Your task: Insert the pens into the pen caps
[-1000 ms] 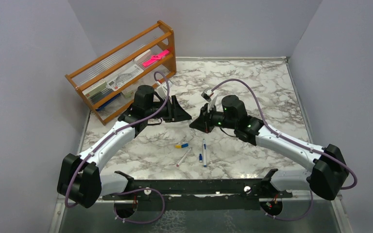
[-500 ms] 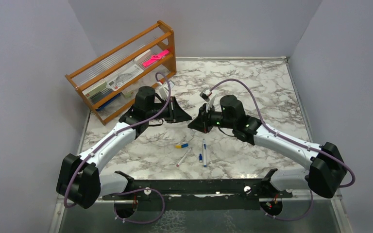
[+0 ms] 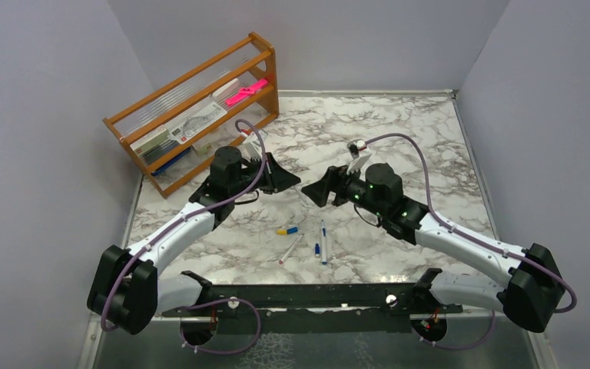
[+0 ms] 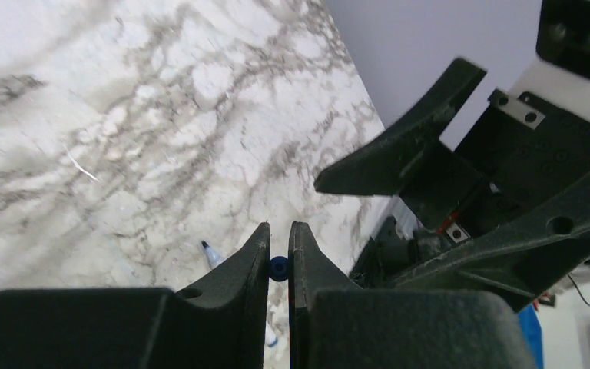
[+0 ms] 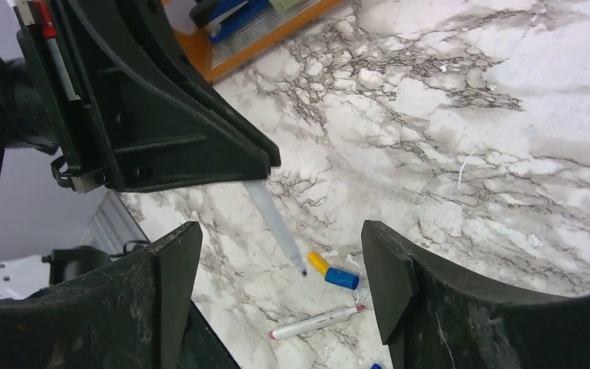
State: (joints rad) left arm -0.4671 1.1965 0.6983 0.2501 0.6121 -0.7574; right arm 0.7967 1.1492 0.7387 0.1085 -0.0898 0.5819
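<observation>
Left pincer (image 4: 280,229): clenched on a white pen (image 5: 275,223). The pen sticks out from betw. the fingers, dark tip slanting down, raised above the worktop (image 3: 399,146).
Right pincer (image 3: 316,188): released, fingers wide apart, nothing betw. them. It faces the left pincer, near but apart.
Caps: yellow cap (image 3: 281,231) & blue cap (image 3: 292,229) lie end to end, touching, on the worktop on the arm-base side of both pincers.
Other pens: red-tip pen (image 3: 290,249) lies slanted, just beside the caps. Blue-tip pen (image 3: 323,241) lies to its right, approx. straight in top view.
Loose cap: small blue cap (image 3: 316,249) just beside the blue-tip pen, on its left.
Rack: wooden rack (image 3: 200,108) at far-left corner, behind the left arm.
</observation>
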